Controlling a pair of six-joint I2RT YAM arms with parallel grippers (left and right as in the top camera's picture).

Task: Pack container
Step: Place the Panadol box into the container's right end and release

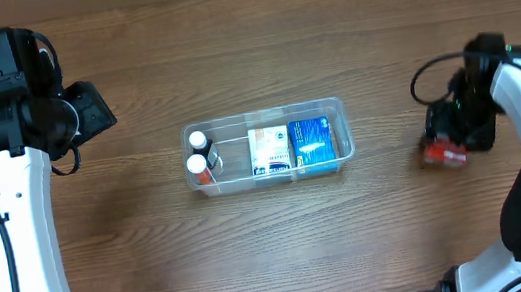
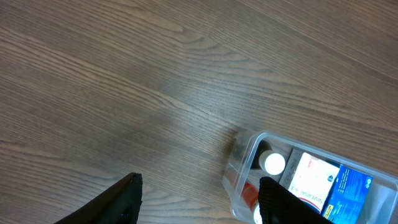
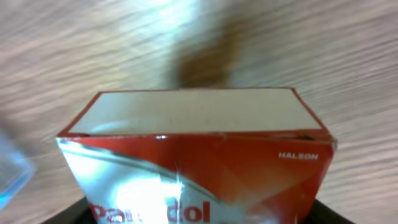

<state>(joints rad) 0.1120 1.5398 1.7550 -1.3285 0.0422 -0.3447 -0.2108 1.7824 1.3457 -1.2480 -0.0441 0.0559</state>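
Note:
The clear plastic container (image 1: pixel 336 106) sits at the table's middle. It holds two white-capped bottles (image 1: pixel 198 151) at its left end, a white box (image 1: pixel 270 152) and a blue box (image 1: pixel 313 144). My right gripper (image 1: pixel 452 133) is at the right of the table, shut on a red Panadol box (image 1: pixel 442 153). That red box (image 3: pixel 199 155) fills the right wrist view between the fingers (image 3: pixel 199 216). My left gripper (image 1: pixel 94 105) is open and empty, up and to the left of the container. In the left wrist view the container's left end (image 2: pixel 244 158) is at the lower right.
The wooden table (image 1: pixel 275 255) stretches all round the container. A black cable (image 1: pixel 428 78) loops beside the right arm. The left arm's white link (image 1: pixel 12 249) runs along the left edge.

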